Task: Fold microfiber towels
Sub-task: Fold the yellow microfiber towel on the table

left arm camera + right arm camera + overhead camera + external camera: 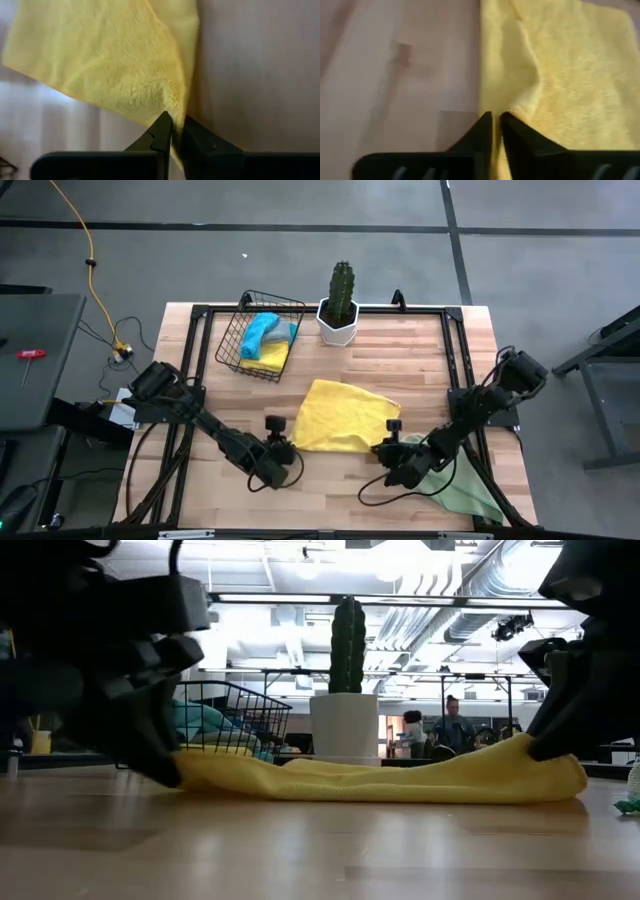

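So the yellow towel (342, 416) lies rumpled mid-frame in the high view, on the wooden bench (420, 360). My left gripper (287, 448) sits at its lower left corner, fingers pinched narrow on the towel's edge. My right gripper (392, 445) does the same at the lower right corner, clamped on the fabric. In both wrist views the yellow edge runs right between my fingertips. No writing or labels I can read anywhere. A pale green towel (465, 490) at lower right is mostly hidden under my right arm. The wire basket (232, 345) at upper left holds blue and yellow cloths, beside a potted cactus (341, 300).
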